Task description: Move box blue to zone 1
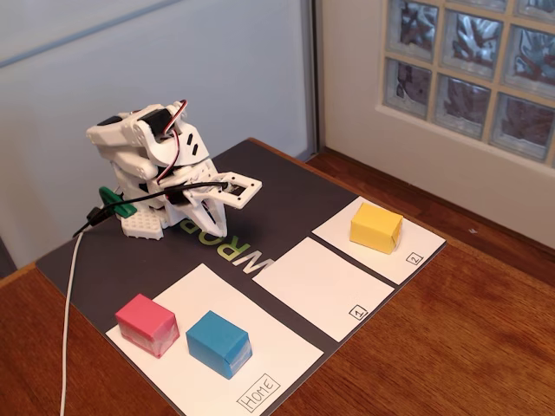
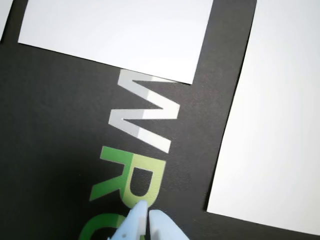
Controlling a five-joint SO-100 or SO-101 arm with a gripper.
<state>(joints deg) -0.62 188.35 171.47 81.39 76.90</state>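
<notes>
In the fixed view the blue box (image 1: 218,343) sits on the large white "Home" patch (image 1: 260,390), to the right of a pink box (image 1: 147,324). Zone 1 (image 1: 323,286) is the bare white patch in the middle of the dark mat, marked "1" at its corner. The white arm is folded at the mat's far left, and my gripper (image 1: 212,227) points down at the mat, well away from the blue box. In the wrist view my gripper (image 2: 147,214) is shut with nothing in it, over the green lettering. The blue box is out of the wrist view.
A yellow box (image 1: 376,227) stands on the patch marked "2" (image 1: 414,256) at the right. The dark mat (image 1: 286,182) lies on a wooden table. A white cable (image 1: 68,329) runs down the left side. A wall and a glass-block window stand behind.
</notes>
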